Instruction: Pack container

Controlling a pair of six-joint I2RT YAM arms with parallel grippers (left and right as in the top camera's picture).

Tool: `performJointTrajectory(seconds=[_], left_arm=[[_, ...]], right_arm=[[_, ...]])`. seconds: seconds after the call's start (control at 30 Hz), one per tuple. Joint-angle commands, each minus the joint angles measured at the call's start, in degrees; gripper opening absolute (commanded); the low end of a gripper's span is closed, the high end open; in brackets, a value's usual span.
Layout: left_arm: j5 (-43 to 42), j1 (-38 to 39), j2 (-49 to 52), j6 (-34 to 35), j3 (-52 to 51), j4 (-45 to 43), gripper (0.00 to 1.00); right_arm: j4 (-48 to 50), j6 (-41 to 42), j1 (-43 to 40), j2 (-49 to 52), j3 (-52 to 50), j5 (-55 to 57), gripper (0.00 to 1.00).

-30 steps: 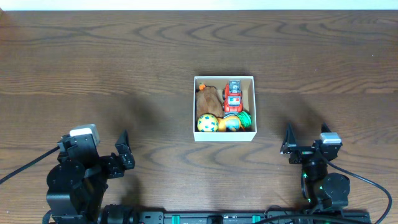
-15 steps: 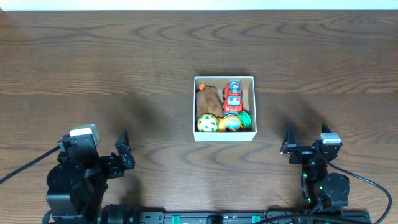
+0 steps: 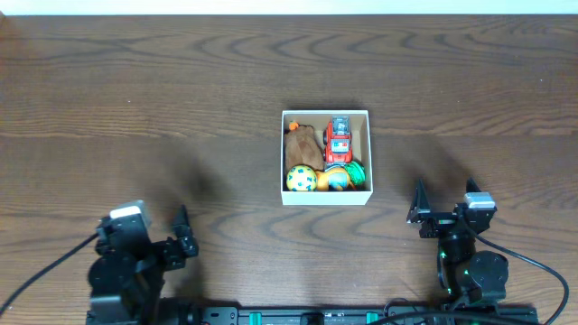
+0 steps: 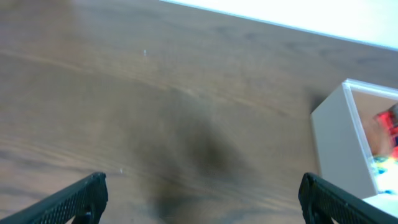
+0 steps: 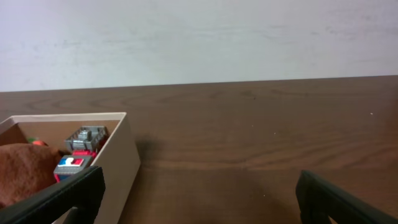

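- The container (image 3: 325,197) sat on the table (image 3: 135,90), upright and square to the robot.
- Inside it I could make out a red truck (image 3: 340,137) against its far right wall and a brown plush toy (image 3: 302,144) beside the truck on the left. A yellow ball (image 3: 301,179) lay in its near left corner, and an orange and green toy (image 3: 344,175) in its near right corner.
- Every toy I could see lay inside the container, so I took the packing for done, or all but done, and the step in hand for parking the arms.
- The left gripper (image 4: 202,196) hung well apart from the container, off its near left corner, with its jaws spread wide and nothing between them.
- The right gripper (image 3: 444,203) hung off the container's near right corner, also well apart, its jaws likewise wide and empty.
- To finish well, I judged each arm should move on the side away from the container, since a brush against its light cardboard wall would slide it.
- From the right wrist view the truck seemed to reach about the height of the container's rim. Whether it stood above the rim I could not tell, so a check there looked wise.
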State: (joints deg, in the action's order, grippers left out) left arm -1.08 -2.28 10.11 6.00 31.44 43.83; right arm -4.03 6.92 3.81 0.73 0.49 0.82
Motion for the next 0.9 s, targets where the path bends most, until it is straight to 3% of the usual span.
performJointTrajectory(seconds=[0.0,0.2,0.43,0.87], left_arm=[[0.24,-0.44,-3.96,0.26,-7.43,-5.46,0.98],[0.24,-0.44,-8.83,0.26,-21.33,-23.54,0.98],[1.18,-0.44,-10.01,-1.25,-30.69,-42.77,0.98],[1.77,-0.44,-9.16,-1.27,-31.21,-39.74,0.98]], right_arm=[[-0.17,-0.79,-0.44,-0.35,-0.17,-0.42,0.99],[-0.17,-0.79,-0.44,-0.35,-0.17,-0.42,0.99],[-0.17,-0.79,-0.44,-0.35,-0.17,-0.42,0.99],[-0.17,-0.79,-0.44,-0.35,-0.17,-0.42,0.99]])
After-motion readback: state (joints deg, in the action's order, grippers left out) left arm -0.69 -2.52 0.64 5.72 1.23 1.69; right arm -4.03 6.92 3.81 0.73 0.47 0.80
